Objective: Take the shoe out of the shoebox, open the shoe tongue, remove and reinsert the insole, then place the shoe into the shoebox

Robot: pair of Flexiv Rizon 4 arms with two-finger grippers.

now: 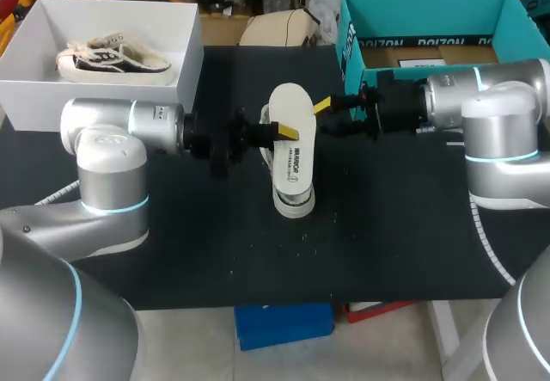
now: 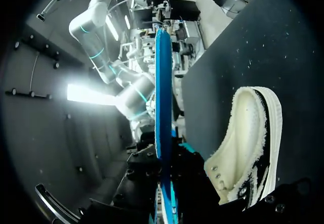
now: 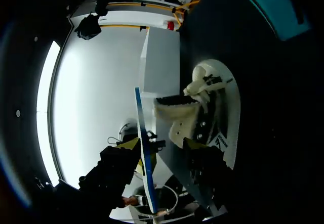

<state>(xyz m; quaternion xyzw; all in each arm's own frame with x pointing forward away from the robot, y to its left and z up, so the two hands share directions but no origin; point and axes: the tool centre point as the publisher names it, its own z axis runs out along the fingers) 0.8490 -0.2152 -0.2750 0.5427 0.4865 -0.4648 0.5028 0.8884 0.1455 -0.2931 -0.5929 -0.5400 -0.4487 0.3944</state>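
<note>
The white insole (image 1: 288, 101) hangs level over the middle of the black table, above the cream, fleece-lined shoe (image 1: 294, 200) that stands under it. My left gripper (image 1: 284, 132) comes in from the left and is shut on the insole's edge. In the left wrist view the insole (image 2: 163, 82) shows edge-on with its blue underside between the fingers of the left gripper (image 2: 163, 168), and the shoe (image 2: 248, 148) lies beside it on the table. My right gripper (image 1: 331, 114) is at the insole's right edge, open. In the right wrist view the insole (image 3: 143, 133) stands inside the gap of the right gripper (image 3: 162, 150), with the shoe (image 3: 212, 107) ahead.
A white shoebox (image 1: 94, 101) stands at the back left with a second shoe (image 1: 112, 61) inside. At the back right, close behind my right arm, is an open teal box (image 1: 430, 7). The black table (image 1: 215, 252) stretches toward the near edge.
</note>
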